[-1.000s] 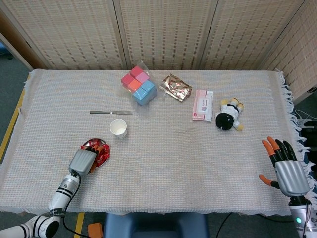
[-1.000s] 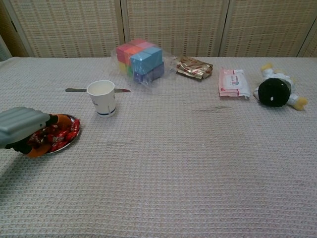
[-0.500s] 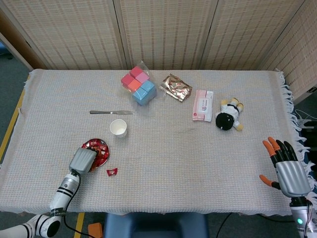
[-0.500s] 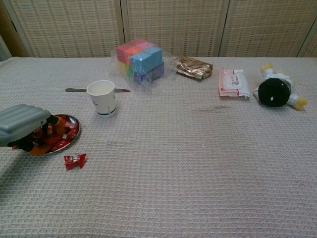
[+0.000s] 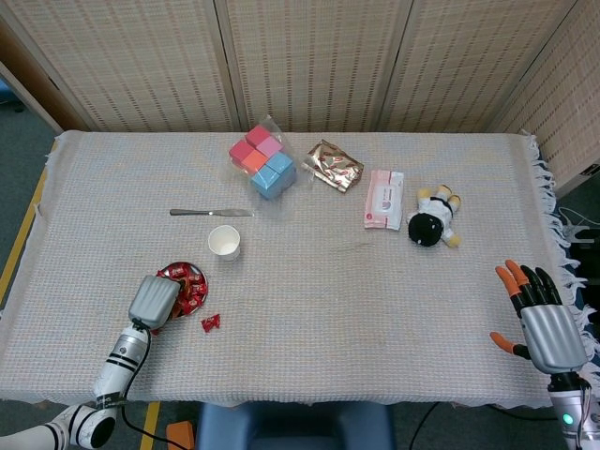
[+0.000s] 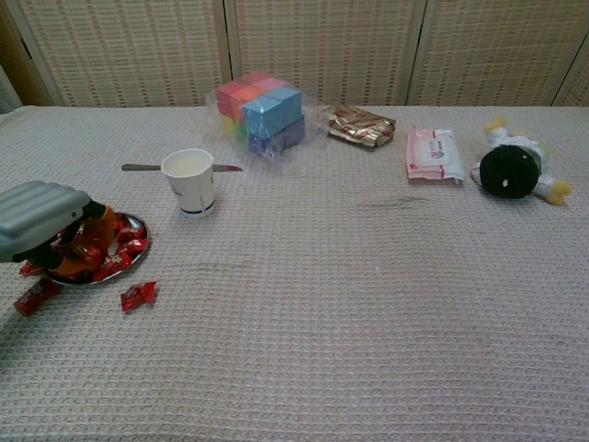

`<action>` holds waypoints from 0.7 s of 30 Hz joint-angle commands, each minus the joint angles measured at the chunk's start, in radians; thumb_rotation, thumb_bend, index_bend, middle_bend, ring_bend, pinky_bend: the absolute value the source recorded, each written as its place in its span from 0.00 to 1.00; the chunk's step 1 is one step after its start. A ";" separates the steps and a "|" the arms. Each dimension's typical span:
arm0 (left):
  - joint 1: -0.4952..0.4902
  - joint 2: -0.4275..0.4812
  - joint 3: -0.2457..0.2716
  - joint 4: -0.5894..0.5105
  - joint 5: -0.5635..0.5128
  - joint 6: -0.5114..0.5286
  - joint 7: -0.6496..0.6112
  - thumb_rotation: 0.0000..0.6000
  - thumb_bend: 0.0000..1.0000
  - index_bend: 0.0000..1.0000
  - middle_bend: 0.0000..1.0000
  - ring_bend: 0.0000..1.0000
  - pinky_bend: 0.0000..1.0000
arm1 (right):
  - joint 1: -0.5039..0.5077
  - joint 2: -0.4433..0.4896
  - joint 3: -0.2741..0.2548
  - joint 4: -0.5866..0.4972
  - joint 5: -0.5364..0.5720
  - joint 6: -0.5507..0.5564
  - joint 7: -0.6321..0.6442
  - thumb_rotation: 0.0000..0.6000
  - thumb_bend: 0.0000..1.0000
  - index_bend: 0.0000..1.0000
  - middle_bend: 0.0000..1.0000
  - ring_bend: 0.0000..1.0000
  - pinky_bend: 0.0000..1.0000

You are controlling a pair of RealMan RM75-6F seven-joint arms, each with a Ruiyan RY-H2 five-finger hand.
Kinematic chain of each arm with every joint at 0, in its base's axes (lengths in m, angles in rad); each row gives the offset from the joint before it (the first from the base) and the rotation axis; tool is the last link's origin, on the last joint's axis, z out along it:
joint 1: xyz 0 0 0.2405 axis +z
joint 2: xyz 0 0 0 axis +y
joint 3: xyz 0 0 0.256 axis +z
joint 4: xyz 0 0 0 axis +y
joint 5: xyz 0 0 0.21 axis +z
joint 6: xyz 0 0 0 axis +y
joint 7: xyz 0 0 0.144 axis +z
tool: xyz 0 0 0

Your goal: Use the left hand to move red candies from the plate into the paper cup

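A small metal plate (image 5: 202, 278) (image 6: 144, 231) of red candies (image 5: 191, 287) (image 6: 118, 247) sits near the table's front left. My left hand (image 5: 155, 300) (image 6: 41, 226) hovers over the plate's near side, fingers curled down into the pile; whether a candy is pinched is hidden. One loose red candy (image 5: 210, 322) (image 6: 138, 296) lies on the cloth in front of the plate. Another (image 6: 34, 296) lies under the hand. The white paper cup (image 5: 224, 243) (image 6: 190, 181) stands upright behind the plate. My right hand (image 5: 544, 323) hovers at the table's right edge, fingers spread, holding nothing.
A butter knife (image 5: 211, 213) lies behind the cup. Colored blocks in a bag (image 5: 263, 160), a foil packet (image 5: 333, 165), a wipes pack (image 5: 383, 199) and a plush toy (image 5: 432, 219) sit along the back.
My left hand has stirred in the pile and risen slightly. One candy dropped onto the cloth at the plate's front right, then a second appeared at its front left.
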 commanded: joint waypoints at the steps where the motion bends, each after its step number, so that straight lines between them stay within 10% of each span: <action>1: 0.000 0.003 -0.007 -0.003 0.006 0.015 -0.012 1.00 0.56 0.73 0.71 0.61 0.98 | 0.000 0.001 0.000 0.000 0.000 -0.001 0.002 1.00 0.03 0.00 0.00 0.00 0.00; 21: -0.134 -0.008 -0.162 -0.058 -0.004 0.027 -0.050 1.00 0.58 0.75 0.74 0.63 1.00 | 0.003 0.004 0.007 0.002 0.015 -0.010 0.007 1.00 0.03 0.00 0.00 0.00 0.00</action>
